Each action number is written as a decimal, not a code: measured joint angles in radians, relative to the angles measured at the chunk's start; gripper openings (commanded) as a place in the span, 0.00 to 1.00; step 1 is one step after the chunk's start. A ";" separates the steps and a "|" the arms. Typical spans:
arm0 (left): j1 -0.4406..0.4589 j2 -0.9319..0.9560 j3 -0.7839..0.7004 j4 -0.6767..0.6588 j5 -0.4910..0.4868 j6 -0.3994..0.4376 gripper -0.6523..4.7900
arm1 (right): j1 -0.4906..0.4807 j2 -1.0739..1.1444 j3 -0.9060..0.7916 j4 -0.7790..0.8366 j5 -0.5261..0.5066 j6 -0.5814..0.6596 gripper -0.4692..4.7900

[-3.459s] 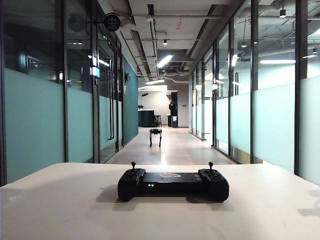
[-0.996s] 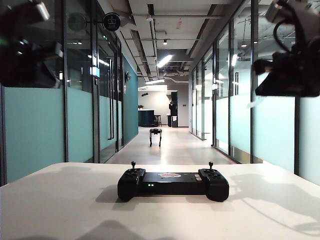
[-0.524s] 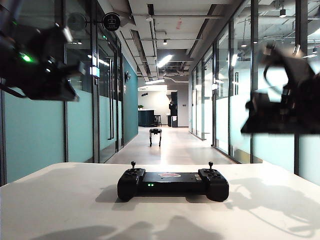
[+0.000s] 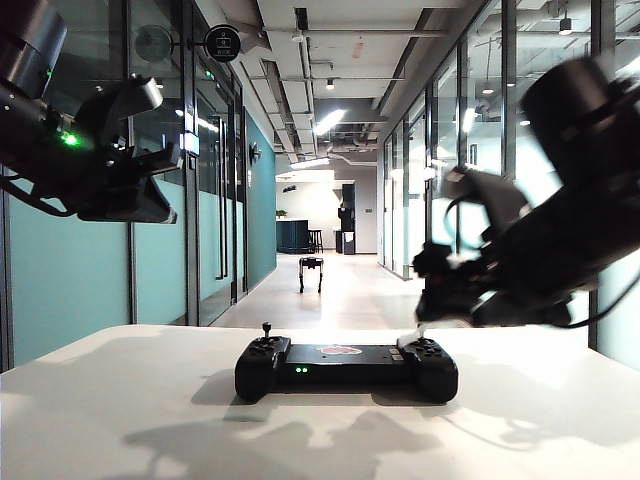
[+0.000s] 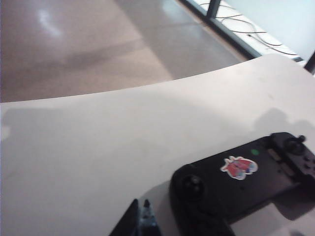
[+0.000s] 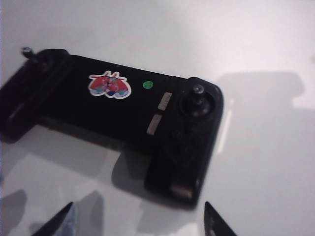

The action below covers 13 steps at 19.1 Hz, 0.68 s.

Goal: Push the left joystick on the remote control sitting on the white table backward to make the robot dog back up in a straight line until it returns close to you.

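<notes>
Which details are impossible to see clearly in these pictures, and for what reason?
- Robot dog: exterior view, far down the corridor, too small to tell its facing or pose.
- Left tool: left wrist view, only the finger tips show at the picture edge, close together; the rest is cut off.
- Right tool: right wrist view, two tips wide apart, the rest cut off; blurred in the exterior view.
- Right joystick: exterior view, hidden behind the right arm.
- Sticker: its picture is blurred.

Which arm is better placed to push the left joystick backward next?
Left. The left gripper hangs beside the remote control's left end, near the left joystick. The right gripper, open, hovers over the opposite end.
</notes>
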 measured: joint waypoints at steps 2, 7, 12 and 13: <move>0.000 0.000 0.000 0.000 0.003 0.000 0.11 | 0.000 0.051 0.054 -0.036 0.000 0.001 0.71; 0.000 0.000 0.000 0.000 0.026 0.000 0.11 | 0.000 0.143 0.140 -0.102 0.000 0.001 0.71; 0.000 0.000 0.000 0.000 0.027 -0.004 0.11 | -0.005 0.211 0.187 -0.105 0.013 0.003 0.71; 0.000 0.000 0.000 0.000 0.027 -0.004 0.11 | -0.005 0.230 0.200 -0.107 0.013 0.003 0.71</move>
